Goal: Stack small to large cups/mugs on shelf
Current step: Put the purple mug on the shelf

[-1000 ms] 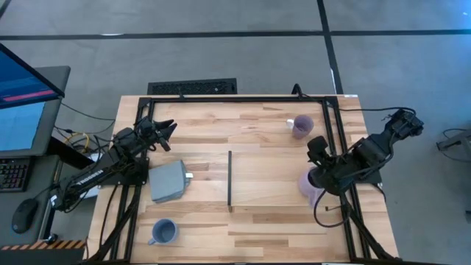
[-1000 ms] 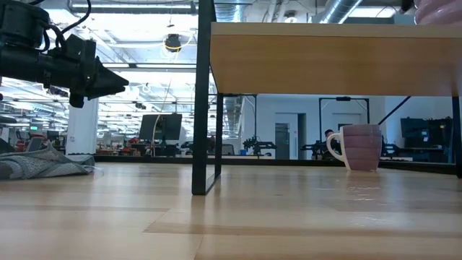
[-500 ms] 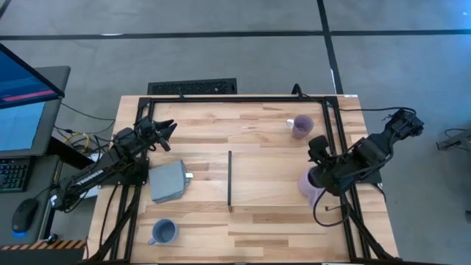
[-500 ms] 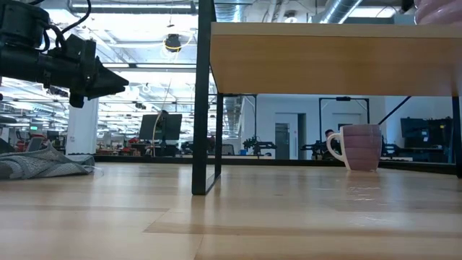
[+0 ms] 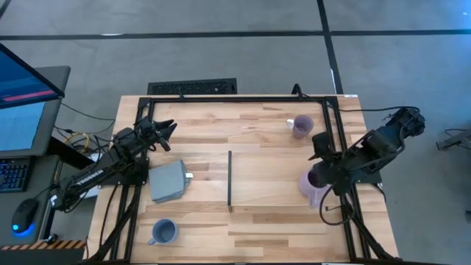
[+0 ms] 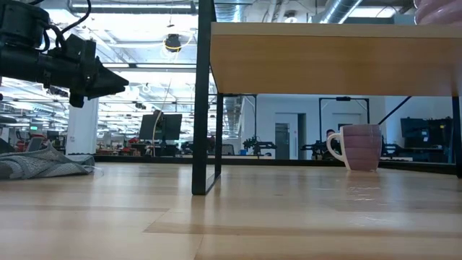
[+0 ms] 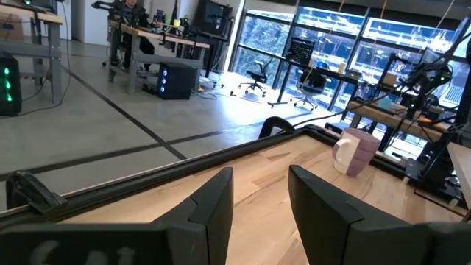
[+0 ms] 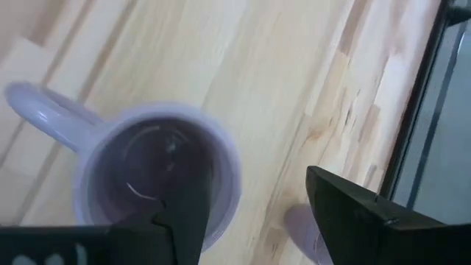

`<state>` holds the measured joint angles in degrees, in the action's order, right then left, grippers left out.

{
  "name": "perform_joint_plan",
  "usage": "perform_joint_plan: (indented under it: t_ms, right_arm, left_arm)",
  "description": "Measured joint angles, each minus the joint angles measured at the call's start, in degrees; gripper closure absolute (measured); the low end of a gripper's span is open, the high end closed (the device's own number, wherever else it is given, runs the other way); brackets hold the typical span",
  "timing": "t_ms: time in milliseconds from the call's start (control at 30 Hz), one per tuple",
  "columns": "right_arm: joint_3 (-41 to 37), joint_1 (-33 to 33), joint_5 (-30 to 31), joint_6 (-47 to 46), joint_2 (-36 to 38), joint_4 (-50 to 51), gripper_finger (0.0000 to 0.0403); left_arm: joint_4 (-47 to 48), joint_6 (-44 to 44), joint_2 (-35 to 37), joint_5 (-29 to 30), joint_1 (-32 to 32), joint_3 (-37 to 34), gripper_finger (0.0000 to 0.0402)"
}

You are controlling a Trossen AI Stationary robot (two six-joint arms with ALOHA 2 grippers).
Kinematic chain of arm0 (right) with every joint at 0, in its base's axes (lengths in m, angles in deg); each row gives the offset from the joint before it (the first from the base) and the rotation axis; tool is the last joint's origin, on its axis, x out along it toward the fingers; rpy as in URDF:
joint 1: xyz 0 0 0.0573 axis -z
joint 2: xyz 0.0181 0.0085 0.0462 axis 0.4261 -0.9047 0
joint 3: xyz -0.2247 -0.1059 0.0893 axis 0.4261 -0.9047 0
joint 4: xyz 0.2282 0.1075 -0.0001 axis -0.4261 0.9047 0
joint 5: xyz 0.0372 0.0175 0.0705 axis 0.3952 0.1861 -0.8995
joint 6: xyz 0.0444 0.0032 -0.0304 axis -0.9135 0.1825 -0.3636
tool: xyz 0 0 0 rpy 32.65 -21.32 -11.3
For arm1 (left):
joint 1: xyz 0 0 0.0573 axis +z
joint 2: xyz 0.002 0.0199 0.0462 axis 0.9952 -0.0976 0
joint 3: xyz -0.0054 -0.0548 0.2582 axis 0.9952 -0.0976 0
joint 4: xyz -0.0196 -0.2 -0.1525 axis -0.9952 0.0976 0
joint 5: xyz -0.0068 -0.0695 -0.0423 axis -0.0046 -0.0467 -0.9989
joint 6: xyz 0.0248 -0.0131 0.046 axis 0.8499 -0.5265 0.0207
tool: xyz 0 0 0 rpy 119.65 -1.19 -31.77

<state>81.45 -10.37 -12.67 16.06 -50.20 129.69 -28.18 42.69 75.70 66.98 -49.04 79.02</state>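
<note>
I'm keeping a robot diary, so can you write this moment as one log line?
right gripper open over lavender mug on shelf | left gripper open, idle | blue-grey mug on tabletop

The whole table (image 5: 243, 221) is seen from straight above in the high view. In the low view, the scene is viewed level from table-top height, under the shelf (image 6: 325, 61), toward the room behind. The far mug (image 5: 302, 126) is shared by the high, low (image 6: 359, 146) and left wrist (image 7: 355, 152) views. Another mug (image 8: 158, 180) is looked down into at close range in the right wrist view.
</note>
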Motion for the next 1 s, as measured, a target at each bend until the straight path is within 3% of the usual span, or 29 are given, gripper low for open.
perform_joint_plan:
  t_ms: [200, 467, 633, 767, 1000]
  right_arm:
    - [4.7, 0.0, 2.7, -1.6, 0.5, 0.0, 0.0159]
    - [8.9, 3.2, 16.8, -22.2, 1.6, 0.0, 0.0159]
    - [8.9, 7.7, 18.2, -28.4, 3.7, 0.0, 0.0159]
    - [8.9, 12.4, 20.1, -29.2, 4.5, 0.0, 0.0159]
    - [8.8, 20.5, 22.5, -30.6, 4.0, 0.0, 0.0159]
  left_arm:
    - [0.0, 0.0, 0.0, 0.0, 0.0, 0.0, 0.028]
    - [0.1, -0.3, 0.0, -0.5, 0.0, 0.0, 0.028]
    - [0.1, -1.7, 0.0, -0.5, 0.0, 0.0, 0.028]
    - [0.0, -6.3, 0.0, -0.5, 0.0, 0.0, 0.028]
    - [0.0, -7.0, 0.0, -0.5, 0.0, 0.0, 0.028]
